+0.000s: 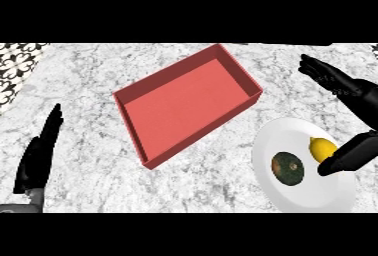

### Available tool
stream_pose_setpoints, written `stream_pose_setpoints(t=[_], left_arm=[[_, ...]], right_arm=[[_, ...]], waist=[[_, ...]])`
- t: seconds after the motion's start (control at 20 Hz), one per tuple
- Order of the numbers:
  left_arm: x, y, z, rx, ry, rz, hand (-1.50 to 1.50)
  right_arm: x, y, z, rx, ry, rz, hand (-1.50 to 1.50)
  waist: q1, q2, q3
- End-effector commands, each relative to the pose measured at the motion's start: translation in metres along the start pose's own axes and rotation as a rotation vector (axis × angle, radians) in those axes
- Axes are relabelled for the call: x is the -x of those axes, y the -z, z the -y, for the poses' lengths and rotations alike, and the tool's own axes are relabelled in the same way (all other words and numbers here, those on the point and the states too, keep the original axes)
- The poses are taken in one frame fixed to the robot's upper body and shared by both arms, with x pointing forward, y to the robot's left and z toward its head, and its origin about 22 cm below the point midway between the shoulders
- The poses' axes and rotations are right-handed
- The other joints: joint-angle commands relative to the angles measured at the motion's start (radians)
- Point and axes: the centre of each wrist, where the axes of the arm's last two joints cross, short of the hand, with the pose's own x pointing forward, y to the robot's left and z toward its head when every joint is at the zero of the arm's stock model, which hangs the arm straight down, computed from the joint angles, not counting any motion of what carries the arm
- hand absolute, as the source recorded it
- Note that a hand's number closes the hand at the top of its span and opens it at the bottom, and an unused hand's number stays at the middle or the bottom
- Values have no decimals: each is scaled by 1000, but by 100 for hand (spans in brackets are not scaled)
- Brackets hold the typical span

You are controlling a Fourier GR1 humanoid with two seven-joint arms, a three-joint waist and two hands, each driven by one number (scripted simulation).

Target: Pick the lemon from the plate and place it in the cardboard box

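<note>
Currently lemon (322, 148) on plate (310, 195); box (184, 107) apart.

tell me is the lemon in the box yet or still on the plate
Still on the plate. The lemon lies on its white surface beside a dark green fruit, with the right hand against it; the red box holds nothing.

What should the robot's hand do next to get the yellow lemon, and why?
Probably curl the right hand around the lemon. The hand is open, its thumb beside the lemon and its fingers spread above it, so nothing is held yet. The lemon lies on the white plate next to a dark green fruit, and the red box sits to the left. The left hand rests open.
</note>
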Motion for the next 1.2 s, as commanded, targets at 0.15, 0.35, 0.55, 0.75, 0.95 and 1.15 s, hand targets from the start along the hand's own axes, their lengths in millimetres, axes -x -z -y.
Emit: stream_pose_setpoints(t=[0.15, 0.35, 0.55, 0.75, 0.95, 1.15], left_arm=[[-6, 17, -26, -45, 82, -28, 0], [-7, 19, -23, -43, 82, -29, 0], [-4, 24, -21, -14, 96, -42, 0], [-6, 28, -23, -6, 85, -43, 0], [-11, 32, -25, -9, 120, -31, 0], [-15, 39, -20, -9, 114, -32, 0]], right_arm=[[59, -62, -7, -279, 252, 52, -150], [51, -61, 20, -335, 217, 151, -150], [35, -49, 43, -371, -40, 140, -150], [20, -43, 52, -536, -288, 95, -150], [28, -48, 50, -693, -400, 60, -150], [39, -52, 53, -831, -567, 30, -150]], waist=[[-14, 30, 10], [-4, 19, 9], [13, 25, 7], [27, 20, 3], [29, 17, 0], [24, 17, 0]])
